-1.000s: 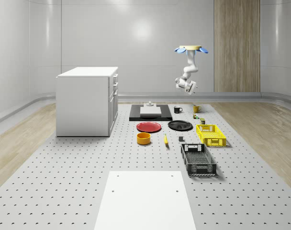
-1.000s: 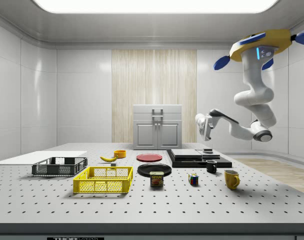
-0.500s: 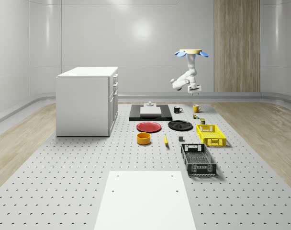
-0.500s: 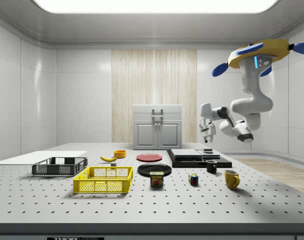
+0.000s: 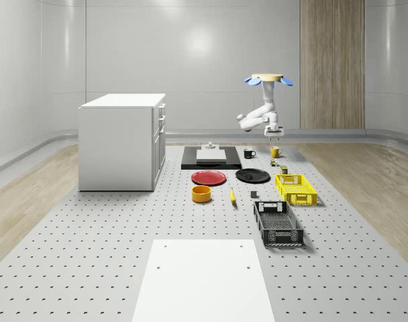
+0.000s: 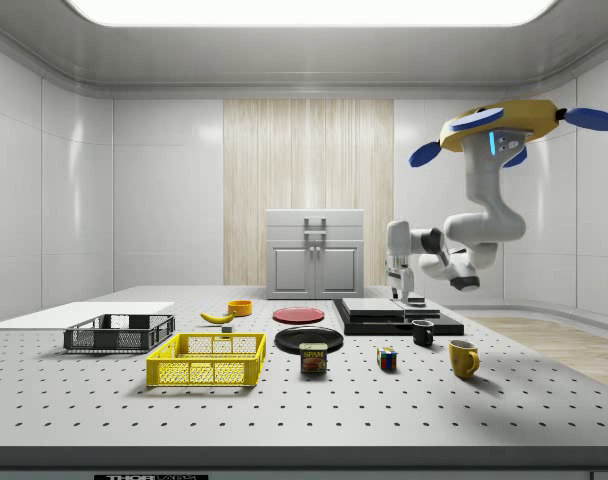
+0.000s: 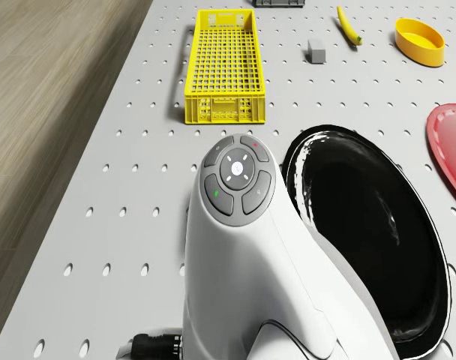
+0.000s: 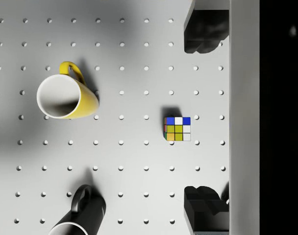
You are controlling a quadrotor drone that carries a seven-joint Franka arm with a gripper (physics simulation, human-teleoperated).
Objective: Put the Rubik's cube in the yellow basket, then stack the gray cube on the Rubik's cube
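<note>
Drone [image 6: 504,120] hovers above the table's [image 5: 90,268] far end; spread pincer [image 6: 406,296] hangs directly above the Rubik's cube [image 8: 178,129], well clear.

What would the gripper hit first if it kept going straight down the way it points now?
Probably the bare table, close beside the Rubik's cube. In the wrist view the cube lies between the open fingers but off the gripper's centre line, so depth leaves this unsure. The drone hovers above.
</note>
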